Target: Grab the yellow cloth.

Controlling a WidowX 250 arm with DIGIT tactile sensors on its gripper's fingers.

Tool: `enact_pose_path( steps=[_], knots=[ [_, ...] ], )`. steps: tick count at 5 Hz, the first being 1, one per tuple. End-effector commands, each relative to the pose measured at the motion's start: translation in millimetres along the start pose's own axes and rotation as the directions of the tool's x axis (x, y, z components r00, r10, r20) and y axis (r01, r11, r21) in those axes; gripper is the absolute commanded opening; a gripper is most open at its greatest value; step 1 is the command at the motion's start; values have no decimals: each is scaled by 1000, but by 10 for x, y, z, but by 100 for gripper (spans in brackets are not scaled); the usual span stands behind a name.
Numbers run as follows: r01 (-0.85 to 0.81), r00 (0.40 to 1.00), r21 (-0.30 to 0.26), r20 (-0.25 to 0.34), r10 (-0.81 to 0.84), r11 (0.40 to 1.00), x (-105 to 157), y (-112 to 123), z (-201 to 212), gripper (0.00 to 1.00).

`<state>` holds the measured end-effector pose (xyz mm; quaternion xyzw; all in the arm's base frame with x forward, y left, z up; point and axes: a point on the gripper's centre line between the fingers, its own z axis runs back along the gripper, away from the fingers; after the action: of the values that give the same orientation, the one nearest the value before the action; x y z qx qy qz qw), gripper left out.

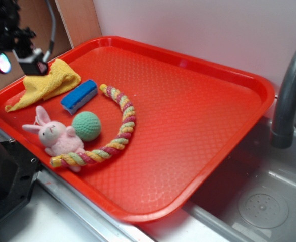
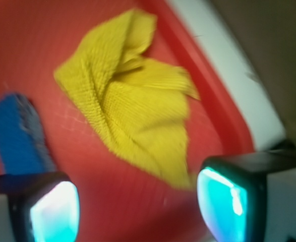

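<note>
Yellow cloth [image 1: 47,84] sits crumpled in the red tray's [image 1: 198,121] far-left corner beside the blue sponge [image 1: 79,96]. Wrist cam shows the gripper [image 2: 137,204] spread open above it, not touching. Only the exterior view catches the braided rope [image 1: 118,126], green ball [image 1: 86,125] and pink bunny [image 1: 56,135].

Black claw [image 1: 14,56], glowing cyan pads [image 2: 221,204]

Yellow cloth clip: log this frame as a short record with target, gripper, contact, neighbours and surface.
target: yellow cloth, crumpled, lying at the far left end of the tray
gripper: gripper open, above the cloth, fingers apart
contact: none visible; cloth not yet grabbed
neighbours: blue sponge beside the cloth; green ball, pink bunny toy, braided rope nearer the front
surface: red tray next to a sink
</note>
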<state>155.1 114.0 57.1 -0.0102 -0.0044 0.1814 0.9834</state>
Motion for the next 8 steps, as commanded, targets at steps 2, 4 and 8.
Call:
enact_pose_path(
  steps=[2, 4, 8],
  knots=[
    [599, 800, 90, -24, -600, 795, -118, 7, -201, 100],
    [607, 793, 94, -6, -609, 789, 62, -62, -334, 100],
    [545, 836, 139, -13, -549, 827, 93, -202, -431, 0]
  ],
)
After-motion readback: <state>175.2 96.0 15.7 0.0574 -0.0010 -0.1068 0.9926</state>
